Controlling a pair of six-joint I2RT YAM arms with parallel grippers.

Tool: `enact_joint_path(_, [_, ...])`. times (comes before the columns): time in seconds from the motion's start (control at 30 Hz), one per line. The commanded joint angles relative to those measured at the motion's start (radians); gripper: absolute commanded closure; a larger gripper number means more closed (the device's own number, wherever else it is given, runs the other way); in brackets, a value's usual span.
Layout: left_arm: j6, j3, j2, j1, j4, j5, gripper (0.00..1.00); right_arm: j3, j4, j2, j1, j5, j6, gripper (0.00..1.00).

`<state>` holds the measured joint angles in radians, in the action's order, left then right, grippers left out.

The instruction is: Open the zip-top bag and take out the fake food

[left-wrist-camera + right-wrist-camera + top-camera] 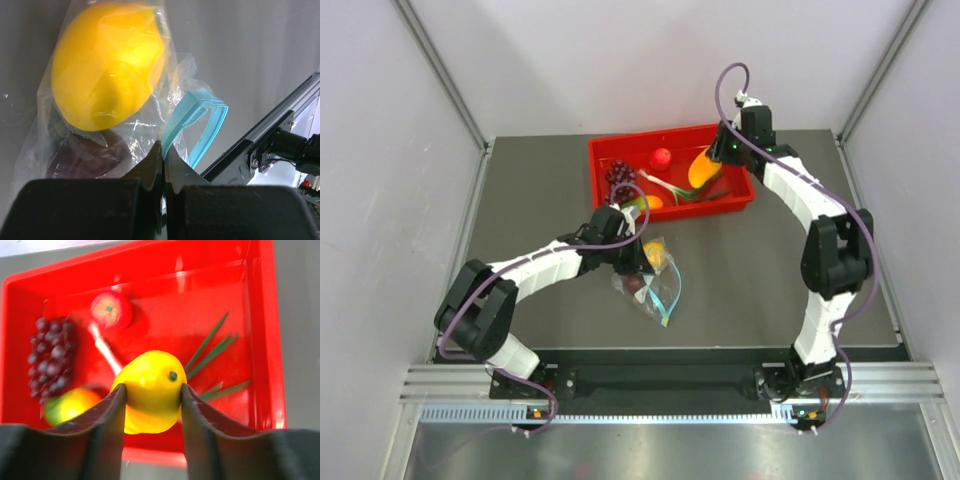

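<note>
Clear crinkled plastic of the zip-top bag (655, 292) lies mid-table, just near of the red tray (640, 138). Its long axis runs far to near, and the teal zip strip (200, 120) is at the near-right end, its two bands parted in a loop. Inside, the lemon (107, 65) fills the far end and the maroon piece (90, 155) sits nearer the strip. The left arm, elbow folded at the near left, stretches its forearm rightward across the table. The left gripper (163, 155) is pinched tight on the strip itself. The right arm rises from the near right, elbow out to the right, and reaches far-left over the tray's right end. There the right gripper (152, 387), jaws part-way apart, clamps the mango-shaped fruit (150, 371) above the tray's green leaves, right of the red ball (111, 309) and grape bunch.
</note>
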<state>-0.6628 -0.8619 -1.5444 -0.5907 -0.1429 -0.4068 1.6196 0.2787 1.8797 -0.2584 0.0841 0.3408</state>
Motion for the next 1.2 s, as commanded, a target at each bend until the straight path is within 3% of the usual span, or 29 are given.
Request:
enact_joint_path(0.0, [0.003,-0.055,0.055,-0.006,-0.021,-0.007,1.00,0.147,-0.026,0.071,0.004,-0.047,-0.026,0.57])
enact_joint_path(0.1, [0.000,-0.063,0.064,-0.009,-0.032,-0.003,1.00,0.209,-0.021,0.107,0.005,-0.056,-0.039,0.32])
enact_joint_path(0.23, [-0.012,-0.063,0.072,-0.009,-0.040,-0.003,1.00,0.218,-0.021,0.099,0.008,-0.055,-0.059,0.17])
enact_joint_path(0.43, [-0.041,-0.094,0.079,-0.012,-0.047,-0.006,1.00,0.056,-0.053,-0.080,0.005,0.054,-0.085,0.16])
enact_joint_path(0.63, [-0.072,-0.150,0.041,-0.011,-0.049,-0.003,1.00,-0.214,0.011,-0.332,-0.007,0.374,-0.108,0.17])
enact_joint_path(0.77, [-0.086,-0.181,-0.011,-0.012,-0.038,-0.009,1.00,-0.416,0.049,-0.482,-0.019,0.697,-0.128,0.19])
enact_joint_path(0.93, [-0.092,-0.218,-0.051,-0.012,-0.035,-0.017,1.00,-0.520,0.141,-0.560,-0.070,0.940,-0.175,0.21])
enact_joint_path(1.17, [-0.098,-0.250,-0.091,-0.012,-0.030,-0.030,1.00,-0.507,0.307,-0.458,-0.182,1.010,-0.311,0.30])
